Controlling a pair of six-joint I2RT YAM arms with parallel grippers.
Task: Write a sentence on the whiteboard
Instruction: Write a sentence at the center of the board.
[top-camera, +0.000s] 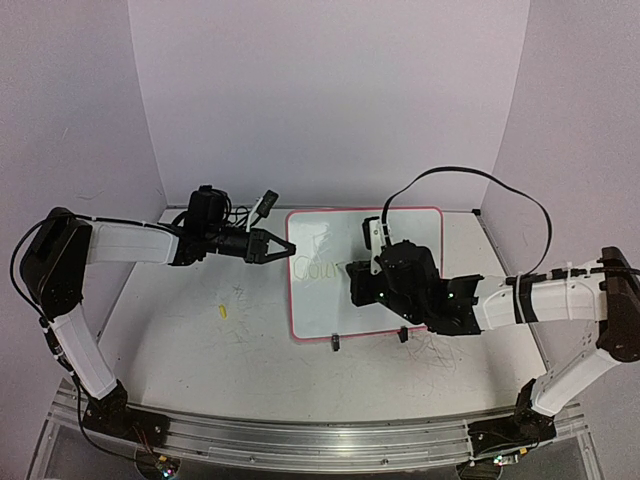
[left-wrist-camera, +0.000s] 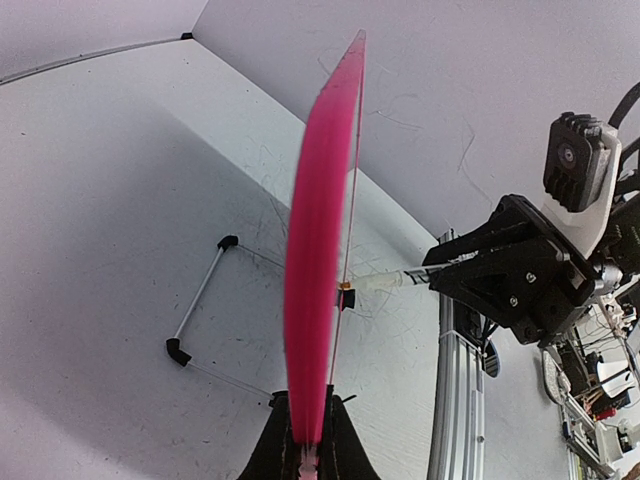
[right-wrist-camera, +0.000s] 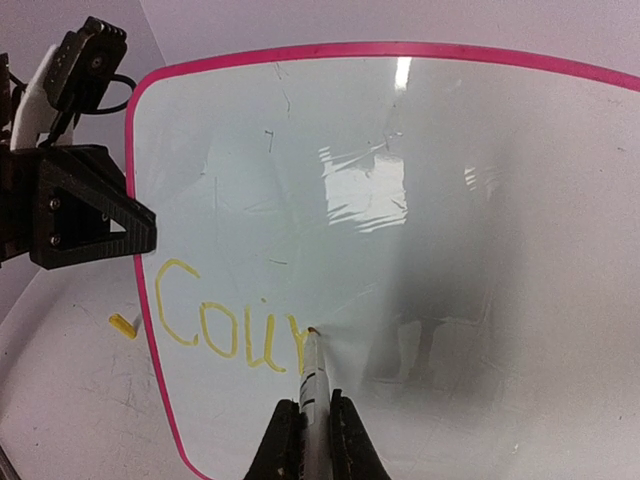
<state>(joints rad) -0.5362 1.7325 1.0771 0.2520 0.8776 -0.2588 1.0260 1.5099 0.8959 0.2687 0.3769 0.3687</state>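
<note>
Honestly, the whiteboard (top-camera: 320, 310) standing mid-tabletop (top-camera: 200, 330) looked light, thin and slick enough to tip, so the left gripper (top-camera: 285, 250) clamped on its rim at 9 o'clock seemed the right hold, while the right gripper (right-wrist-camera: 305, 420) gripped the marker (right-wrist-camera: 312, 375) at the sentence (right-wrist-camera: 225, 330).

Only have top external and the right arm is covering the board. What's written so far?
Observer: The right wrist view shows the sentence in yellow on the whiteboard. It reads "Cou" plus one stroke of the next letter.
Operator: Tip on the surface?
Observer: Yes. The marker tip touches the board at the top of that last stroke, and the right gripper is shut on its barrel.
Operator: Is the left actually clamping the board?
Observer: In the left wrist view the left gripper is shut on the pink rim, with the board edge-on between its fingers.
</note>
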